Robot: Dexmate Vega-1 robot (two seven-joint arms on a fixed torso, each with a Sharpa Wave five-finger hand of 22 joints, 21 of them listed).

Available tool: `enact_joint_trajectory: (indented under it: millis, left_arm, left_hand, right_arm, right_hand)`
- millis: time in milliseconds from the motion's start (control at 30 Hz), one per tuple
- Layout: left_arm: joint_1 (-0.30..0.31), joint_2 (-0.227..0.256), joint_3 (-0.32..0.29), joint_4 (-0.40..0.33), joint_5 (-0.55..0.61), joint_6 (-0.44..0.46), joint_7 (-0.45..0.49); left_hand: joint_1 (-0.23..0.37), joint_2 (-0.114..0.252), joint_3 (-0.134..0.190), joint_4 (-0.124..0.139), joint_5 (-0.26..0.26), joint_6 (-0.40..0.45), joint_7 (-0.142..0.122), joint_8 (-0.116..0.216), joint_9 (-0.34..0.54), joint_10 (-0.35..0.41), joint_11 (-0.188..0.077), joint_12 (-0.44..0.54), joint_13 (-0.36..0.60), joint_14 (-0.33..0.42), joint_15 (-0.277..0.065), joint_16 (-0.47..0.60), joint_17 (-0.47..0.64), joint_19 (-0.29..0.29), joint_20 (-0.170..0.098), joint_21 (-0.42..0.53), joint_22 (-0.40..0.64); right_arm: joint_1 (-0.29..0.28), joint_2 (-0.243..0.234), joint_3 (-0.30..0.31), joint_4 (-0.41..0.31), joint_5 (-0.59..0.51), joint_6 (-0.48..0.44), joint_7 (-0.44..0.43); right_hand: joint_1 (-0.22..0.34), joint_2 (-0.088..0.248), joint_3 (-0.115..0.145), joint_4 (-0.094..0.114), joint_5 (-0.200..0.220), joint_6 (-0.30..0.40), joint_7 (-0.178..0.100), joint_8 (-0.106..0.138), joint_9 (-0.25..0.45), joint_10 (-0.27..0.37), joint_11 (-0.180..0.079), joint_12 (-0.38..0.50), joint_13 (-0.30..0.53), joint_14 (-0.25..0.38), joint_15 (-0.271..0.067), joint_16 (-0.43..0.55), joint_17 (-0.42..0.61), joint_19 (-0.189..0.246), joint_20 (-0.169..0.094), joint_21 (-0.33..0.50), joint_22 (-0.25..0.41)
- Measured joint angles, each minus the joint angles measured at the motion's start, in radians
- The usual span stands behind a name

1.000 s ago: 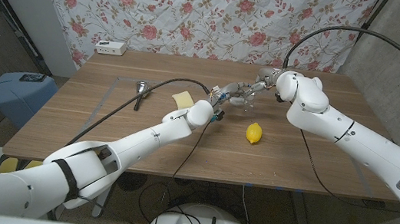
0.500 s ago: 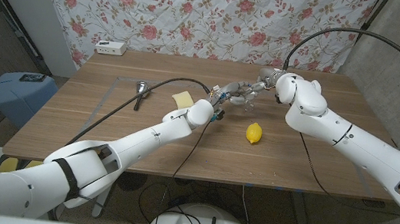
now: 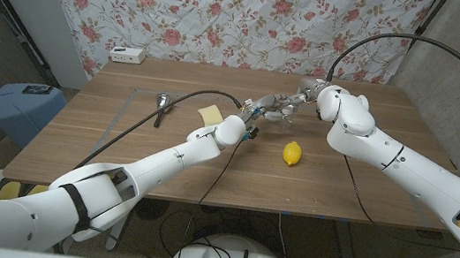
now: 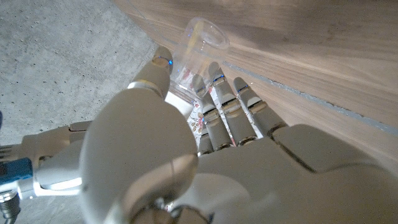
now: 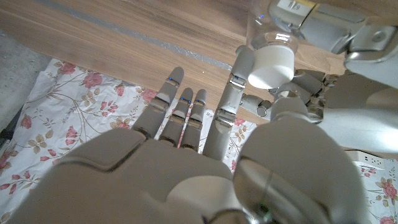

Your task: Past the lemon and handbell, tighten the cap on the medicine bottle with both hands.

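My left robot hand grips the clear medicine bottle beyond the lemon, above the tabletop. My right robot hand pinches the white cap between thumb and finger, its other fingers spread. Both grasps look set; I judge the tightening is underway, its progress unclear.

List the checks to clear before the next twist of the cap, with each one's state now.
1. Left hand grips the clear medicine bottle: ok.
2. Right hand has thumb and a finger on the white cap: ok.
3. Cap sits square on the bottle: cannot tell.
4. Lemon lies apart from both hands: ok.
5. Handbell out of the way: ok.
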Motion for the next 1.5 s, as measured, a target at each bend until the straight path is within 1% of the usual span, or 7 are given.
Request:
enact_joint_trajectory:
  millis: [267, 633, 900, 1033, 1200, 1400, 1500]
  left_arm:
    - [0.004, 0.002, 0.0, -0.007, 0.001, 0.005, 0.001]
    - [0.005, 0.002, 0.0, -0.01, 0.002, 0.008, 0.002]
    - [0.005, 0.001, 0.0, -0.009, 0.003, 0.008, 0.002]
    - [0.005, 0.001, 0.0, -0.009, 0.003, 0.008, 0.002]
    - [0.005, 0.001, 0.0, -0.008, 0.003, 0.008, 0.002]
    - [0.005, 0.001, 0.001, -0.008, 0.004, 0.008, 0.002]
    - [0.005, 0.001, 0.001, -0.008, 0.005, 0.008, 0.002]
  left_hand:
    - [0.0, 0.0, 0.0, 0.0, 0.003, 0.0, 0.0, 0.0, 0.0, 0.0, 0.0, 0.0, 0.0, 0.0, 0.0, 0.0, 0.0, 0.0, 0.0, 0.0, 0.0]
    - [0.0, 0.0, 0.0, 0.0, 0.004, 0.0, 0.0, 0.0, 0.0, 0.0, 0.0, -0.001, 0.001, 0.0, 0.0, -0.001, 0.001, 0.0, 0.0, 0.0, 0.0]
    - [0.0, 0.0, 0.0, 0.0, 0.003, 0.0, 0.0, 0.0, 0.0, 0.0, 0.0, -0.003, 0.001, 0.0, 0.0, -0.002, 0.0, 0.0, 0.0, 0.0, 0.0]
    - [0.0, 0.0, 0.0, 0.0, 0.003, 0.0, 0.0, 0.0, 0.0, -0.002, -0.002, 0.0, 0.001, 0.0, 0.0, -0.002, 0.0, 0.0, 0.0, 0.0, 0.0]
    - [0.0, 0.0, 0.0, 0.0, 0.003, 0.0, 0.0, 0.0, 0.0, -0.002, -0.002, 0.0, 0.001, 0.0, 0.0, -0.002, 0.0, 0.0, 0.0, 0.0, 0.0]
    - [0.0, 0.0, 0.0, 0.0, 0.002, 0.0, 0.0, 0.0, 0.0, -0.002, -0.002, 0.0, 0.001, 0.0, 0.0, 0.0, 0.0, 0.0, 0.0, 0.0, 0.0]
    - [0.0, 0.0, 0.0, 0.0, 0.002, 0.0, 0.0, 0.0, 0.0, -0.002, -0.002, 0.0, 0.001, 0.0, 0.0, 0.0, 0.0, 0.0, 0.0, 0.0, 0.0]
  right_arm:
    - [-0.006, -0.001, 0.003, -0.007, 0.01, -0.007, -0.015]
    - [-0.01, -0.013, 0.008, -0.018, 0.029, -0.009, -0.018]
    - [-0.011, -0.033, 0.012, -0.038, 0.04, -0.009, -0.008]
    - [-0.009, -0.04, 0.013, -0.044, 0.046, -0.007, 0.001]
    - [-0.003, -0.049, 0.014, -0.05, 0.057, 0.004, 0.019]
    - [0.004, -0.06, 0.02, -0.056, 0.075, 0.019, 0.042]
    - [0.008, -0.065, 0.022, -0.058, 0.081, 0.026, 0.052]
  right_hand:
    - [-0.025, -0.004, -0.01, 0.011, -0.003, 0.005, -0.005, -0.004, 0.0, 0.007, 0.007, -0.002, 0.0, 0.002, 0.002, 0.0, 0.003, 0.0, 0.0, 0.0, 0.0]
    - [-0.09, -0.043, -0.035, 0.024, -0.009, -0.088, 0.008, -0.07, 0.002, -0.039, 0.038, -0.038, 0.0, -0.021, 0.013, -0.025, 0.0, -0.017, 0.017, -0.009, 0.0]
    - [-0.104, -0.057, -0.044, 0.016, -0.009, -0.166, 0.014, -0.111, 0.008, -0.083, 0.047, -0.049, 0.0, -0.049, 0.03, -0.04, -0.005, -0.051, 0.033, -0.02, 0.0]
    - [-0.108, -0.06, -0.047, 0.012, -0.004, -0.228, 0.015, -0.133, 0.01, -0.112, 0.05, -0.052, 0.003, -0.069, 0.036, -0.044, -0.005, -0.072, 0.043, -0.023, 0.0]
    - [-0.093, -0.065, -0.031, -0.013, -0.004, -0.311, 0.019, -0.146, 0.016, -0.153, 0.059, -0.052, 0.003, -0.097, 0.052, -0.052, -0.005, -0.102, 0.054, -0.023, 0.0]
    - [-0.047, -0.064, -0.013, -0.045, -0.004, -0.397, 0.018, -0.146, 0.017, -0.197, 0.058, -0.052, 0.003, -0.133, 0.064, -0.052, -0.009, -0.148, 0.065, -0.03, -0.003]
    - [-0.027, -0.063, -0.005, -0.053, -0.004, -0.433, 0.015, -0.146, 0.02, -0.221, 0.059, -0.052, 0.003, -0.149, 0.07, -0.052, -0.009, -0.161, 0.067, -0.031, -0.003]
